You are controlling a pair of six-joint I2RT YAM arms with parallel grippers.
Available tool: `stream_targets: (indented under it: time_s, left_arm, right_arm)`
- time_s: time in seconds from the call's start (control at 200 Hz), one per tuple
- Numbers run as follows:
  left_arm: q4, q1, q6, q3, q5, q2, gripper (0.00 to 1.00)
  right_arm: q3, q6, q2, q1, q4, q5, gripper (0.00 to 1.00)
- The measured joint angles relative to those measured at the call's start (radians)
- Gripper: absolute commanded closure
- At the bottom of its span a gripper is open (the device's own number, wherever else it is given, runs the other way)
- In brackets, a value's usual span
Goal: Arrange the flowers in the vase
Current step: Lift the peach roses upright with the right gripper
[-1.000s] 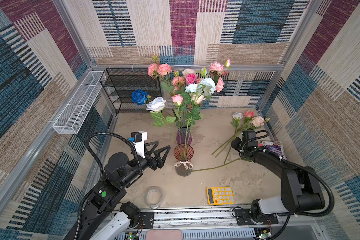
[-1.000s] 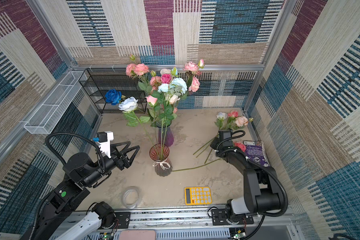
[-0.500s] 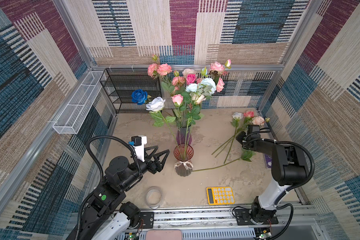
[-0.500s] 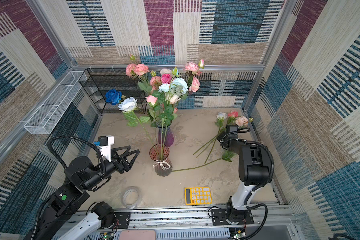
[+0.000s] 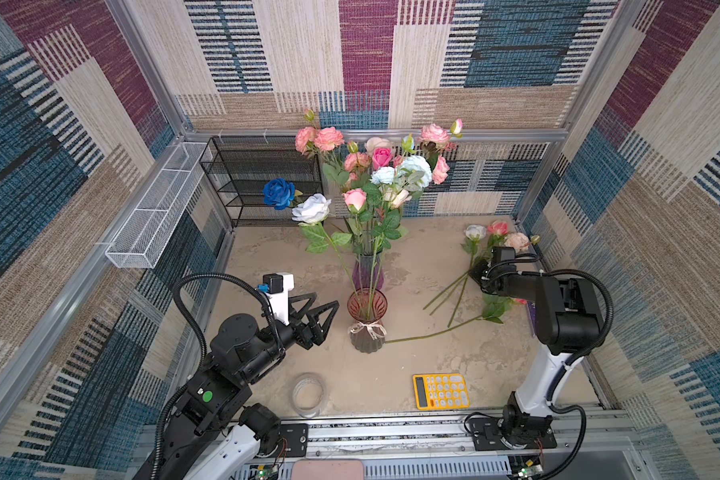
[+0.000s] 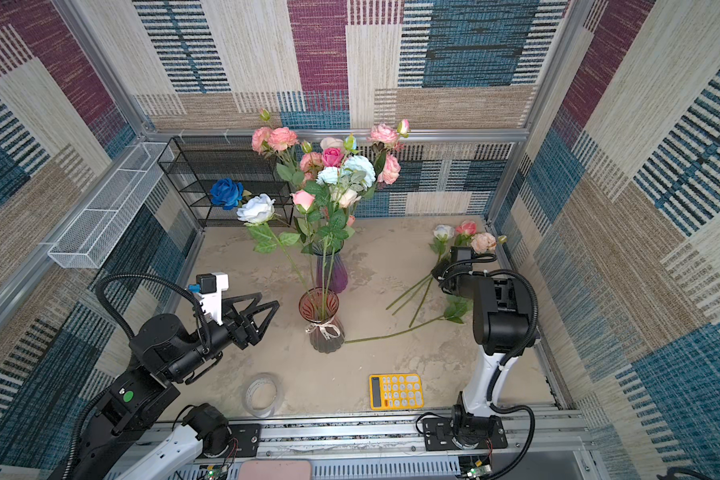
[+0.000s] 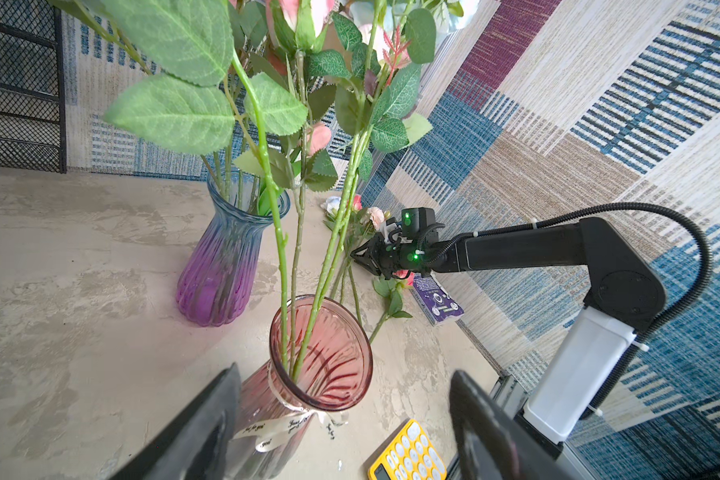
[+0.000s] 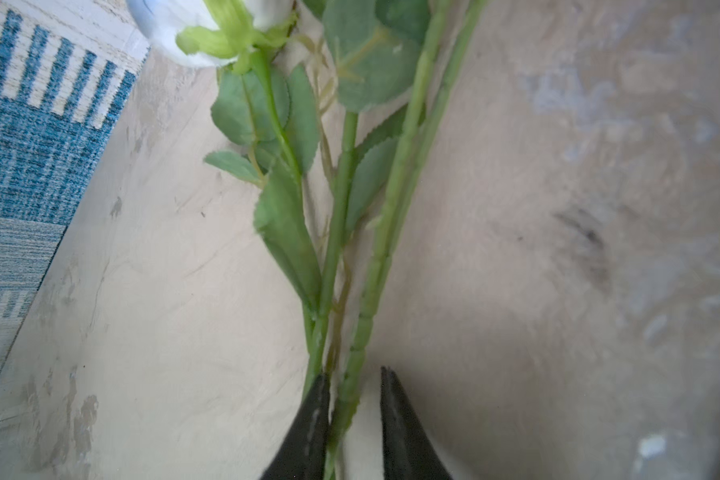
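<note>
Stem [image 8: 377, 270] between right fingers [image 8: 308, 424], only in right wrist view

The left arm [image 5: 242, 345] rises from its base at 7 o'clock and levels out. The left hand [image 5: 326, 300] points toward 3 o'clock, jaws spread wide and empty. The right arm [image 5: 566, 307] stands up from 5 o'clock, folds at the elbow and stretches toward 10 o'clock. The right hand [image 8: 354, 374] dips low, jaws narrowed to a slim gap.

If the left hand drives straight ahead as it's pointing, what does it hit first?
Most likely the pink vase, standing just ahead of the open left hand; depth is unclear.
</note>
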Motion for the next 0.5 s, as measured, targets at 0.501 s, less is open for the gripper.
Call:
stream_targets:
  time_s: [0.501]
  left_arm:
    - [0.0,0.0,0.0,0.013,0.0,0.011,0.2]
  right_arm:
    - [-0.072,-0.009,-0.166,0.0,0.038,-0.024,1.0]
